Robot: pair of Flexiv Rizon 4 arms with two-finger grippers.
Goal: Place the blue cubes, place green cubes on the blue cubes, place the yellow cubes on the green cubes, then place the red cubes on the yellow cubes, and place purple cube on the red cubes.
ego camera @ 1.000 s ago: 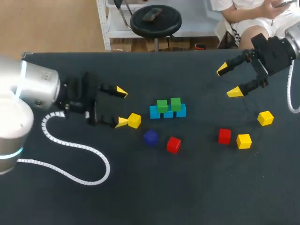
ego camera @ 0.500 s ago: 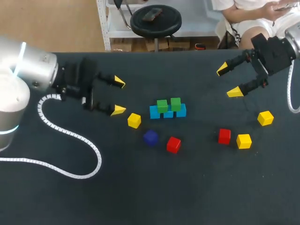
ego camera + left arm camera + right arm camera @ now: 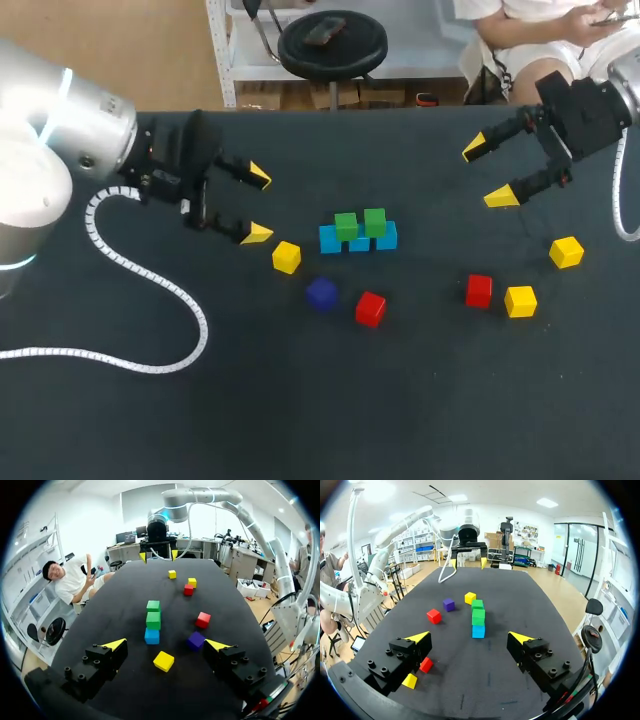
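Note:
Three blue cubes sit in a row mid-table, and two green cubes rest on them. To their left a yellow cube lies alone, just right of my left gripper, which is open and holds nothing. In the left wrist view that yellow cube shows between and under the open fingers of the left gripper. The purple cube and a red cube lie in front of the row. My right gripper is open and bare at the far right, facing the blue cubes in its own view.
On the right side lie a second red cube and two more yellow cubes, below the right gripper. A white ribbed cable trails from the left arm across the table's left part.
My left gripper has drawn back from the yellow cube toward the far left, still open; the cube stays where it was. The right arm has not moved.

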